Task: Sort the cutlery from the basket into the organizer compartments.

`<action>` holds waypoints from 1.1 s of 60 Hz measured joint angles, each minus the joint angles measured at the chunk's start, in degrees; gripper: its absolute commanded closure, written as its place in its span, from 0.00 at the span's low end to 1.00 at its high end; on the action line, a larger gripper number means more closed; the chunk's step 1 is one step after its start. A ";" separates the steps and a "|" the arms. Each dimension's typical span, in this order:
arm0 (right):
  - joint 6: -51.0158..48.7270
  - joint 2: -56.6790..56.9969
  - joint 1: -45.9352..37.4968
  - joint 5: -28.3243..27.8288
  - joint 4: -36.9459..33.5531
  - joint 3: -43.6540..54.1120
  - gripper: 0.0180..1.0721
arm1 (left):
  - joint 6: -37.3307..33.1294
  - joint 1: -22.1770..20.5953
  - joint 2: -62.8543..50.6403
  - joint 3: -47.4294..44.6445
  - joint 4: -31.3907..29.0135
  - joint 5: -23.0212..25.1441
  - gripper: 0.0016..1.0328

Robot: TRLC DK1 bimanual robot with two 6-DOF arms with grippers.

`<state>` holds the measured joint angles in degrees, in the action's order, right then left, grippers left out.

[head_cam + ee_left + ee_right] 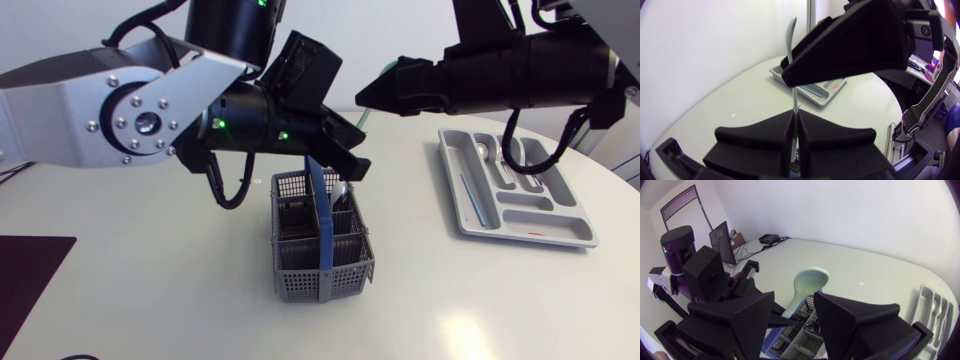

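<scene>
My left gripper (352,165) hangs over the grey basket (300,262), shut on the stem of a pale green spoon (790,40). The left wrist view shows its fingers (780,135) pressed against the stem from both sides. The spoon's bowl (810,280) points toward my right gripper (366,97), which stands open just beyond it, the bowl ahead of and between its spread fingers (740,315) without touching them. Metal cutlery (342,192) stays in the basket beside its blue handle (322,215). The grey organizer (530,215), at the right, holds several pieces.
A dark mat (30,275) lies at the table's near left edge. The basket (805,340) sits directly below my left gripper. The organizer (935,312) lies close to the table's right edge, with bare white tabletop between it and the basket.
</scene>
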<state>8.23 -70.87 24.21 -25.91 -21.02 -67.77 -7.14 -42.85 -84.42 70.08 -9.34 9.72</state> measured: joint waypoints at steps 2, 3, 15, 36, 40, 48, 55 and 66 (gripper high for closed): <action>0.37 -0.35 0.00 -0.04 0.28 -0.02 0.50 | 0.17 0.24 0.00 0.02 0.70 -0.04 0.97; 0.44 -0.46 0.00 -0.04 0.31 -0.02 0.52 | 0.39 0.39 0.00 0.04 1.01 -0.11 0.97; 1.60 -0.72 0.00 -0.52 2.40 -0.02 0.63 | 1.40 1.07 -0.02 0.04 3.26 -1.07 0.97; 2.32 -1.27 0.00 -1.11 3.45 -0.02 0.87 | 1.62 1.07 -0.37 0.04 3.48 -1.07 0.97; 2.40 -1.70 0.00 -1.27 3.91 -0.02 0.91 | 1.62 1.05 -0.37 0.04 3.45 -1.25 0.97; 3.80 -2.25 0.02 -2.47 4.87 -0.02 0.93 | 2.25 1.07 -0.39 0.04 3.43 -1.66 0.97; 3.80 -2.25 0.07 -2.80 4.96 -0.02 0.93 | 2.25 1.07 -0.39 0.04 3.43 -1.66 0.97; 3.80 -2.25 0.07 -2.82 4.96 -0.02 0.93 | 2.25 1.01 -0.39 0.04 3.58 -1.68 0.97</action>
<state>12.03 -73.12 24.27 -28.73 -16.05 -67.79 -4.89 -41.85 -84.82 70.13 -5.76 8.03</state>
